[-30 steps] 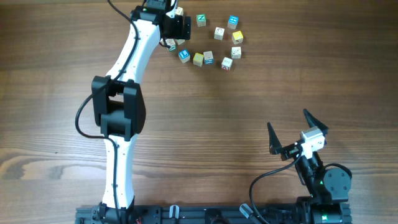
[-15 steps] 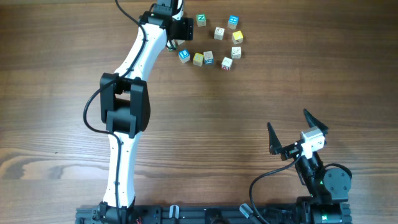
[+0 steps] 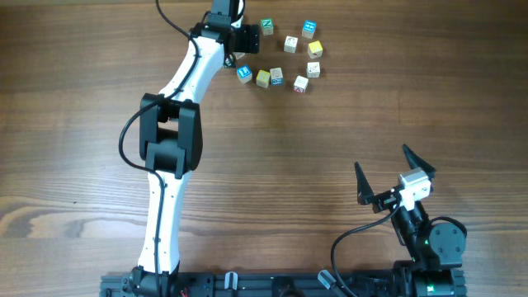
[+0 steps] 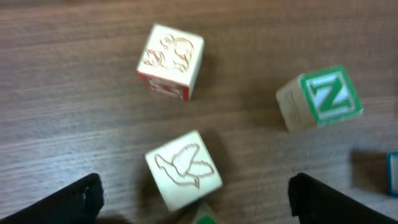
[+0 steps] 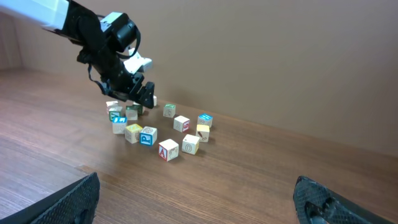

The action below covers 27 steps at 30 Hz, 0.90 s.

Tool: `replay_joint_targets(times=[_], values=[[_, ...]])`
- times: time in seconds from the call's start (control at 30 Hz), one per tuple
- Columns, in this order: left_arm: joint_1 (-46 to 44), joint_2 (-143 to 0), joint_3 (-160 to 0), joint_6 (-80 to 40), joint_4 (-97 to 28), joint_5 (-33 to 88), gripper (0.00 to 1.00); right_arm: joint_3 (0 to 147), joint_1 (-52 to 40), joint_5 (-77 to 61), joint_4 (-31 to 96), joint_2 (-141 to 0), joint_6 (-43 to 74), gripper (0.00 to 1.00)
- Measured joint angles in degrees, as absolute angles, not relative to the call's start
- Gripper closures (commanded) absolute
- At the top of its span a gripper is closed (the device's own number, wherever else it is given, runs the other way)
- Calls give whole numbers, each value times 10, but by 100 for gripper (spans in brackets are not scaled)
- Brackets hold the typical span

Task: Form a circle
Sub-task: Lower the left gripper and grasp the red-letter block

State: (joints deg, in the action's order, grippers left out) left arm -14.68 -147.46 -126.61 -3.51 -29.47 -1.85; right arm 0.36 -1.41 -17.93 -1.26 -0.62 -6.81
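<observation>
Seen from above, a wooden table (image 3: 74, 124) holds a loose ring of small letter cubes (image 3: 301, 83) at about twelve to one o'clock, near the far edge. Going round the ring, a green N cube (image 3: 266, 26) sits at eleven o'clock, a blue-topped cube (image 3: 309, 29) at one and a yellow cube (image 3: 315, 49) at three. A white cube (image 3: 313, 69) is at four, and four more cubes curve along the bottom from five to eight. Another white cube (image 3: 291, 43) lies just inside the ring.

The left gripper (image 3: 241, 39) hangs over the ring's nine to ten o'clock side, hiding the cubes beneath it. Its wrist camera shows its fingers (image 4: 81, 199) spread wide apart and gripping nothing. A cream cube with a bird drawing (image 4: 183, 168) lies on the wood between them. A second cream cube with an animal drawing (image 4: 171, 59) sits beyond it at twelve o'clock, apart from it.

The right gripper (image 3: 386, 169) hangs at about four o'clock above the table, well apart from the cubes. Its fingers are spread wide and empty.
</observation>
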Motion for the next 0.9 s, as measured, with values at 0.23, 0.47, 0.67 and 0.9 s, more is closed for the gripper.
replay_joint_targets(times=[0.23, 0.47, 0.67, 0.9], values=[[-147, -1478, -1266, -35, -265, -23, 0, 4, -14, -179, -13, -6, -68, 0], [-147, -1502, -1266, -31, -239, -28, 6, 4, -14, -180, -13, -6, -68, 0], [-147, -1505, -1266, -33, -228, -28, 52, 4, -14, -180, -13, -6, -68, 0], [-147, -1506, -1266, -33, -203, -28, 61, 4, -14, -180, -13, -6, -68, 0]])
